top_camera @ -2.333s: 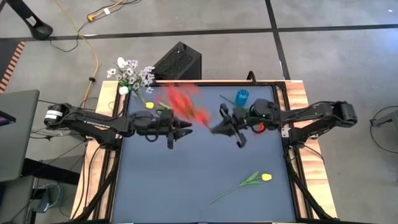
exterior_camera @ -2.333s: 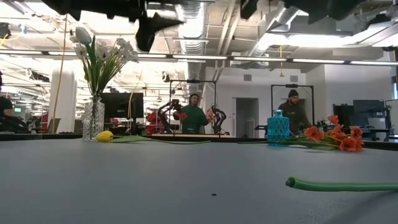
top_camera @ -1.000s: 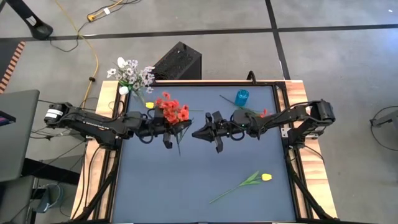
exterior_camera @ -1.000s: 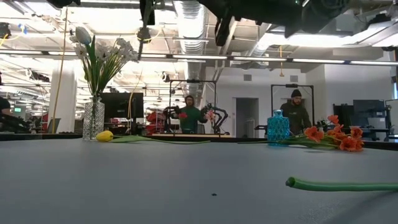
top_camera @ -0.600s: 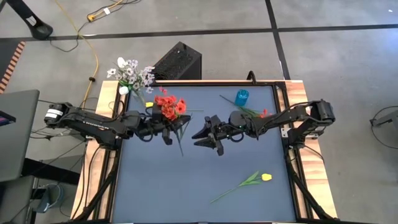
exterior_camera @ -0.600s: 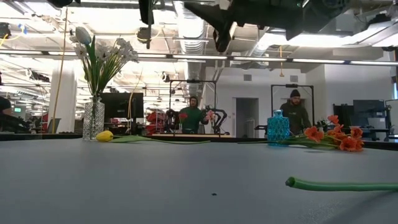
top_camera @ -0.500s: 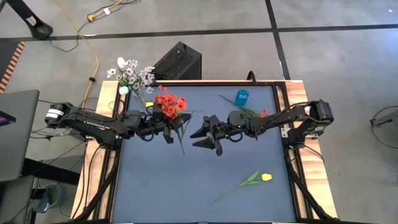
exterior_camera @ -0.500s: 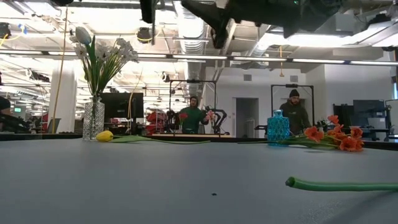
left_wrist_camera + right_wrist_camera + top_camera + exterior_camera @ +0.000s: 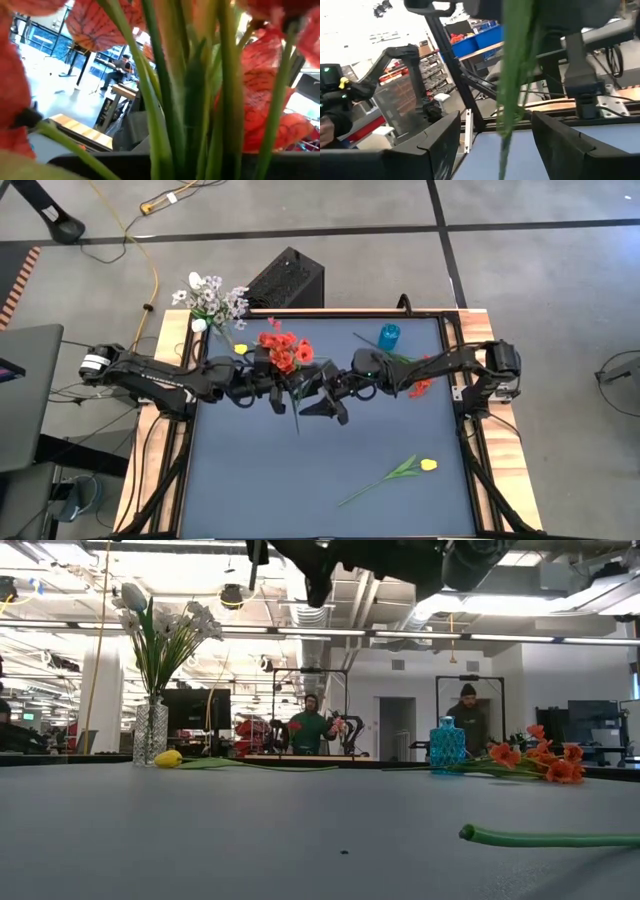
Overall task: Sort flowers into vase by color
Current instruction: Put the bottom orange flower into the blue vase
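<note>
So the red-orange bunch (image 9: 284, 351) is held above the table's far middle, blooms toward the far edge and green stems running back toward the near side. Petals are bright red-orange, stems thin and leafy. The left gripper (image 9: 283, 385) is clamped tight on those stems. The right gripper (image 9: 322, 392) has its fingers spread wide, stems hanging between them.

Overhead and table-level cameras share the table (image 9: 250, 470); wrist cameras sit close.
</note>
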Robot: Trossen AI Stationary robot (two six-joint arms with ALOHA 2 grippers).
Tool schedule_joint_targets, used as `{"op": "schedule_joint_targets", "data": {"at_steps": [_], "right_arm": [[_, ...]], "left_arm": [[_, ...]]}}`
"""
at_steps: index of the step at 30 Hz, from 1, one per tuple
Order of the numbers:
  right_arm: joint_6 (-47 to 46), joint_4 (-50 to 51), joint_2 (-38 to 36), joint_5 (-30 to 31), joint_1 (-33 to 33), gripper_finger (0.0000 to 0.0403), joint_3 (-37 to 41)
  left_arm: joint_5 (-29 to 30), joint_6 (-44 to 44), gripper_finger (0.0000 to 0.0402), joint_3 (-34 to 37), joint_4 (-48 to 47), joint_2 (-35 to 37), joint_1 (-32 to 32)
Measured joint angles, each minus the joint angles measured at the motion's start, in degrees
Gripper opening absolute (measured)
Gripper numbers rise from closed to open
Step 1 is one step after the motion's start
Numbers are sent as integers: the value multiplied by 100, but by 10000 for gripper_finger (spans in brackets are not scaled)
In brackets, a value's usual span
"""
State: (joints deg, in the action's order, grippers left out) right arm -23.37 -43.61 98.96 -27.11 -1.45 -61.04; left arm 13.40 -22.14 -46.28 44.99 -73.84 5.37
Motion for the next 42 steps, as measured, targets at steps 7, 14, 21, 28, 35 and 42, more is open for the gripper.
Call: {"op": "schedule_joint_targets", "data": {"at_steps": [7,14,21,28,35,42], "right_arm": [[-14,503,-4,336,-34,271,0],[-10,482,-4,352,-10,271,0],[-7,461,-7,944,-10,267,0],[2,443,-7,1299,-10,224,0],[62,397,-7,1362,27,136,0],[139,355,-7,1403,113,72,-2]], "left_arm": [[627,-154,0,0,-141,0,52],[860,-167,0,0,-449,0,52],[1601,-264,0,0,-460,0,48],[1737,-266,0,0,-461,-28,48],[1877,-264,0,0,-459,-31,41],[1878,-264,0,0,-452,-31,35]]}}
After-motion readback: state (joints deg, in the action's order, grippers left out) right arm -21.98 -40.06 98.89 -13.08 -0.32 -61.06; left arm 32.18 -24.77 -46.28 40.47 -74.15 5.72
